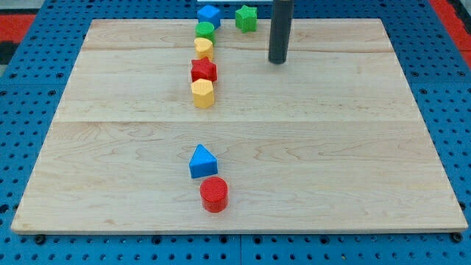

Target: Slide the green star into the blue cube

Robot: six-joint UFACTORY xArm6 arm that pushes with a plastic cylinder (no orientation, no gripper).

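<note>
Jaws are not fitted on this arm, so nothing is being gripped or carried. You are looking at a straight dark rod [280, 29] that is hanging upright from the view's top edge. It is ending in my tip [277, 62], which is sitting on the pale wooden surface [331, 147] near its far edge. My tip is touching no block.

The green star [246, 18] is lying up and to the view's left of my tip, near it but apart from it, right at the surface's top edge. The blue cube [210, 14] is sitting further left of the star, with a small gap showing between the two.

Left of my tip, a column of blocks is running down the view from the blue cube. A green round block [205, 30] is sitting just under the cube, and a yellow block [204, 48] is pressing close below that. Next is a red block [204, 71], roughly level with my tip, then a yellow hexagonal block [202, 93] just below it. You cannot tell the exact shapes of the first yellow block and the red one.

Well below my tip and to its left, a blue triangular block [202, 162] is standing towards the view's bottom. A red cylinder [214, 194] is sitting just beside its lower right corner.
</note>
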